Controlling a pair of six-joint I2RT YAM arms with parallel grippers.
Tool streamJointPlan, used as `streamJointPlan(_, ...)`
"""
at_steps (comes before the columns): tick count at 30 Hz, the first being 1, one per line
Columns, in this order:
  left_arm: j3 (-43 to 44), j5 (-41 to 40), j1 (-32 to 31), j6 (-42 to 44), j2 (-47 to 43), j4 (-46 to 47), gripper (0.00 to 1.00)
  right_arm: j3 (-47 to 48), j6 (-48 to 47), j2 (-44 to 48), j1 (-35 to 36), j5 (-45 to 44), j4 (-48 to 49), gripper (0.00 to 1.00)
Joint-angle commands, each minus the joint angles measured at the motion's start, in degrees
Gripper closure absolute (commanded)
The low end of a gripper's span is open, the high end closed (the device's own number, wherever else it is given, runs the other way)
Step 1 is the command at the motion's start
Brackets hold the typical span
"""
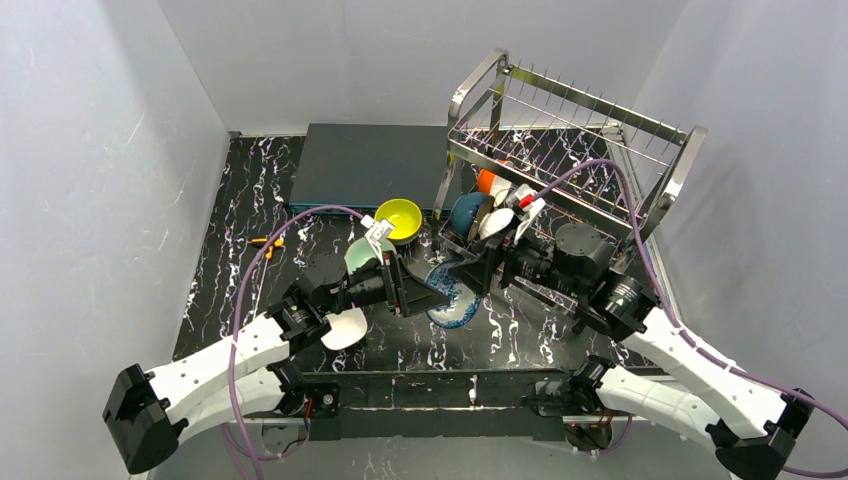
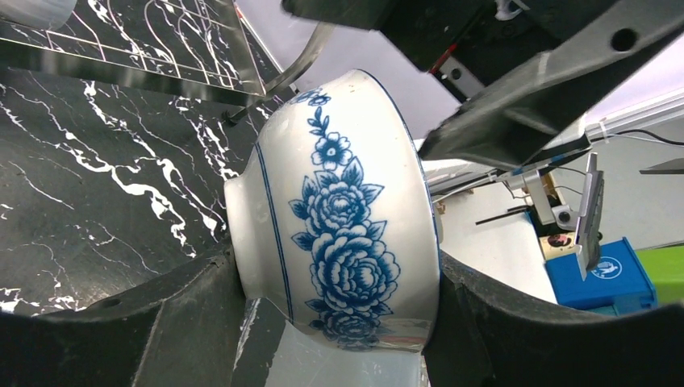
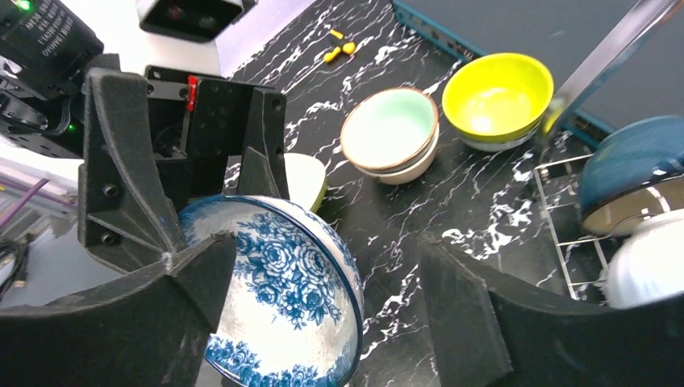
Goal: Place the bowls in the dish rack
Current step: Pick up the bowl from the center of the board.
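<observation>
My left gripper (image 1: 425, 288) is shut on a white bowl with blue flowers (image 1: 458, 308), held on its side well above the table in front of the dish rack (image 1: 590, 130). In the left wrist view the bowl (image 2: 347, 201) sits between both fingers (image 2: 121, 330). My right gripper (image 1: 487, 262) is open. In its wrist view (image 3: 327, 266) the floral bowl (image 3: 274, 314) lies between the jaws, against the left one, with a wide gap to the right one. The rack's lower tier holds an orange (image 1: 487, 180), a dark blue (image 1: 465, 210) and a white bowl (image 1: 497, 222).
A yellow-green bowl (image 3: 496, 97), a pale green bowl with a tan rim (image 3: 391, 129) and a whitish bowl (image 3: 305, 179) stand on the black marbled table. A flat dark grey-blue box (image 1: 370, 165) lies left of the rack. A small orange tool (image 1: 268, 243) lies at left.
</observation>
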State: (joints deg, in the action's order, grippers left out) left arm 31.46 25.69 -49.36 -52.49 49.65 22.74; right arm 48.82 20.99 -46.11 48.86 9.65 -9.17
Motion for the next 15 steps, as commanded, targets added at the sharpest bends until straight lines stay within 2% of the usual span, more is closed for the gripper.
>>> streamJointPlan(1,0.2,-0.9,-0.2,2.6,0.4,3.3,1.0,4.3,-3.1,2.1,-0.1,-3.2,-0.8,0.06)
streamJointPlan(4,0.9,-0.4,-0.2,5.0,2.7,3.3,1.0,4.6,-3.1,2.9,0.0,-3.2,-0.5,0.02)
streamJointPlan(9,4.4,-1.1,-0.4,6.7,8.6,2.6,1.0,4.2,-2.8,4.3,0.0,-3.8,-0.6,0.01)
streamJointPlan(15,10.1,-3.4,-3.2,12.8,16.7,1.7,1.0,4.4,-3.6,6.0,0.0,-5.0,-1.3,0.01)
